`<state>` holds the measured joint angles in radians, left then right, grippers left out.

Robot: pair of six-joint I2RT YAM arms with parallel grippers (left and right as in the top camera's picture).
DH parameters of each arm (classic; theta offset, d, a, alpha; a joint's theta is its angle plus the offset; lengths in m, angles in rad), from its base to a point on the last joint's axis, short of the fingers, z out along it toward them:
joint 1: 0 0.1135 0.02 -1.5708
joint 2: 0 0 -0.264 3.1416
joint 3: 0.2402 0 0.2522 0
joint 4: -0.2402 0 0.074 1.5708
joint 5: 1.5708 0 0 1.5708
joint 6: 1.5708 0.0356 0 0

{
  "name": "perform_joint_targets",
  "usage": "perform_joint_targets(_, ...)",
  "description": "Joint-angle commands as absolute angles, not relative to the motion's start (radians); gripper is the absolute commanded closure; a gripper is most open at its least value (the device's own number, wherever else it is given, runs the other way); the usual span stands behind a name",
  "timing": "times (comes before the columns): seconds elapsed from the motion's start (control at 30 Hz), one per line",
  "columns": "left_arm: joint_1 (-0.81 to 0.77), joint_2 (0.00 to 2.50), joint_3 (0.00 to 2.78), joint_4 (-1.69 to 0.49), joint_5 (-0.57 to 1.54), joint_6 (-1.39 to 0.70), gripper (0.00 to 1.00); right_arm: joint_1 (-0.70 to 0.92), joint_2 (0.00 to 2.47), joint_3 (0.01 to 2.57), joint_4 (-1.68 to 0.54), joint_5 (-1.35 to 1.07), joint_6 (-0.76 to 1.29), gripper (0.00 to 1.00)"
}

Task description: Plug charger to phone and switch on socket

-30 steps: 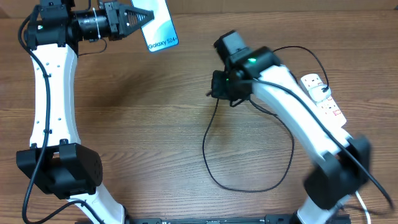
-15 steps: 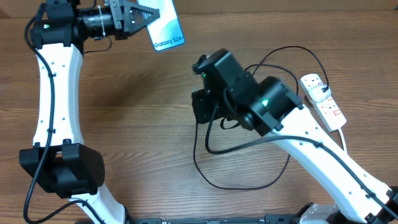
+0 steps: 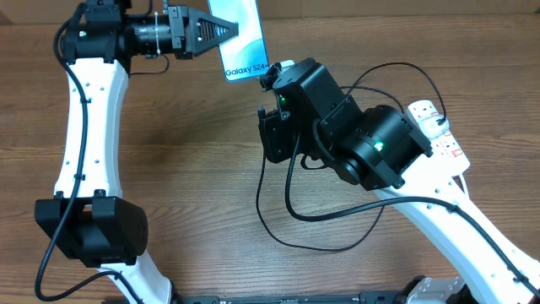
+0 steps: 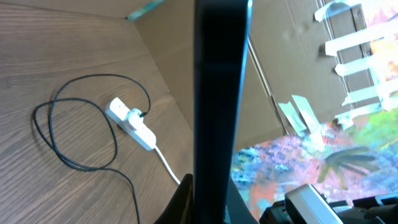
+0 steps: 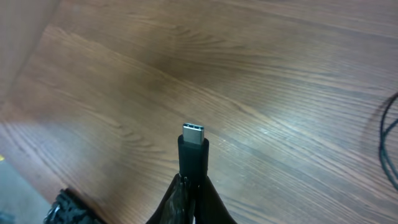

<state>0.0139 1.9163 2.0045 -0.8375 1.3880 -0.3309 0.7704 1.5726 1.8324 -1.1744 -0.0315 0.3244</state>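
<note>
overhead view: the left gripper [image 3: 226, 30] is clenched on the phone [image 3: 243, 42] and holds it over the far side of the worktop [image 3: 186, 169]. just beside the phone, the right gripper [image 3: 272, 135] grasps the charger [image 3: 287, 198] near its free end. the right wrist view shows the plug tip [image 5: 193, 134] sticking out past this gripper. the socket [image 3: 440, 135] lies at the right, and the cable runs to it.

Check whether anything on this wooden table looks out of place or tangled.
Nothing looks damaged or spilled. The thin black charger cable lies in loose loops and runs beneath the right arm, where it could snag. The slim blue-screened phone is held up by the left fingers.
</note>
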Motion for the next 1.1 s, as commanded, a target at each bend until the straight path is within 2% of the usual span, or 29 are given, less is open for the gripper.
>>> perform_joint_targets(0.0,-0.022,1.909,2.02,-0.838,1.45,-0.266,0.96,0.772,1.551,1.86,-1.169,0.025,0.314,0.96)
perform_joint_targets(1.07,-0.056,1.909,2.02,-0.897,1.493,-0.141,0.96,0.76,1.612,1.86,-1.134,0.086,0.35,0.96)
